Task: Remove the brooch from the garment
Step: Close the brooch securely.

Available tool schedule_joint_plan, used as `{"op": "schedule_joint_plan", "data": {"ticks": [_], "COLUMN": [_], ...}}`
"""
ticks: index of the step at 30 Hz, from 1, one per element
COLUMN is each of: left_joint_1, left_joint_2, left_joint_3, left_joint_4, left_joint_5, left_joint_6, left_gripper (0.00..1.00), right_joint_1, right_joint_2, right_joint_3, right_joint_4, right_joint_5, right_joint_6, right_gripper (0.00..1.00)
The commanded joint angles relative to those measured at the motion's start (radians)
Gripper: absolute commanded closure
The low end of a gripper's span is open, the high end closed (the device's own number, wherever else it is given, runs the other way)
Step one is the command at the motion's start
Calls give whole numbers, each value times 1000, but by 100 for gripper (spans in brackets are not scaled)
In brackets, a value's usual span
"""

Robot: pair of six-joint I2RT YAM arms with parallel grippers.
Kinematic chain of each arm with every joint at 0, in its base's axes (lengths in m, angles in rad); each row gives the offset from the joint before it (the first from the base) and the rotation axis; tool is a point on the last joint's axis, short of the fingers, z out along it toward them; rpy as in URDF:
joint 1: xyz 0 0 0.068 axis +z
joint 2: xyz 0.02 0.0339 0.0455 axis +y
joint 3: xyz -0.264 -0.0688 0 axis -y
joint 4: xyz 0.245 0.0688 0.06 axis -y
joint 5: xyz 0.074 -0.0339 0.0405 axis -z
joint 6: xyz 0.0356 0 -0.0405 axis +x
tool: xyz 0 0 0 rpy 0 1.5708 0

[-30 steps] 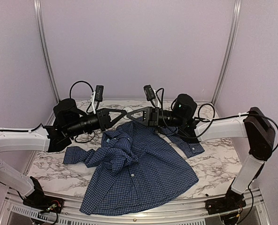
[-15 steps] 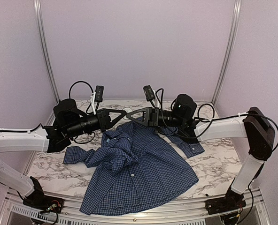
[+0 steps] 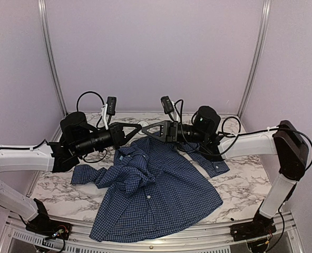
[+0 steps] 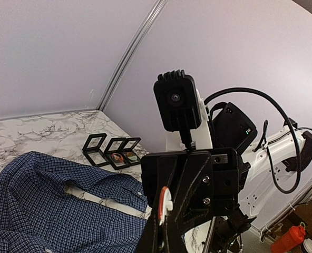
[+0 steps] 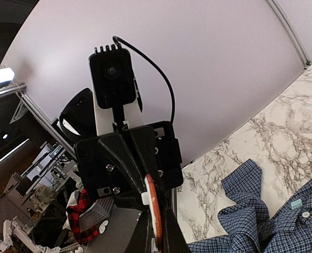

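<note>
Honestly, not much has moved in the last second, and that's kind of the point.

Top camera: the left arm [image 3: 19, 157] and right arm [image 3: 251, 141] reach in from either side; their jaws meet tip to tip in the air above the collar end of the garment [image 3: 156, 184], at the far middle of the marble surface [image 3: 240, 184]; a small pale disc, almost surely the brooch [image 3: 143, 125], sits right where the tips touch. The left arm has held still; the shirt lies just as it lay, spread out and not tugged up, so the brooch looks already clear of the cloth.

Left wrist camera: the left jaws are together with the white-and-red brooch nipped at their tips; the garment lies well below on the left; a few little black frames [image 4: 111, 153] sit on the surface past its collar.

Right wrist camera: same story mirrored; the right jaws are clamped on the brooch's reddish edge, seemingly a shade tighter than a moment ago; a white button [image 5: 305, 214] shows on the shirt at lower right.

The removal looks done or nearly so; one side probably has to let go next; whether a pin still catches thread can't be told.
</note>
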Motion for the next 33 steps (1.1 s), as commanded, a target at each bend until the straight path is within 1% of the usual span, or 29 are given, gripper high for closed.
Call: {"op": "schedule_joint_plan", "data": {"ticks": [1, 18, 26, 33], "left_joint_1": [-32, -53, -55, -54], "left_joint_2": [-26, -32, -41, -42], "left_joint_3": [22, 27, -10, -30], "left_joint_4": [-28, -55, 15, 45], "left_joint_5": [24, -14, -78, -96], "left_joint_6": [42, 80, 14, -13], "left_gripper": [100, 100, 100, 100], "right_joint_1": [10, 12, 11, 12], "right_joint_2": [5, -2, -7, -1], "right_joint_3": [32, 32, 28, 36], "right_joint_4": [-46, -62, -43, -23], "right_joint_5": [64, 92, 115, 117], "right_joint_6": [14, 22, 17, 23], "right_gripper": [96, 96, 95, 95]}}
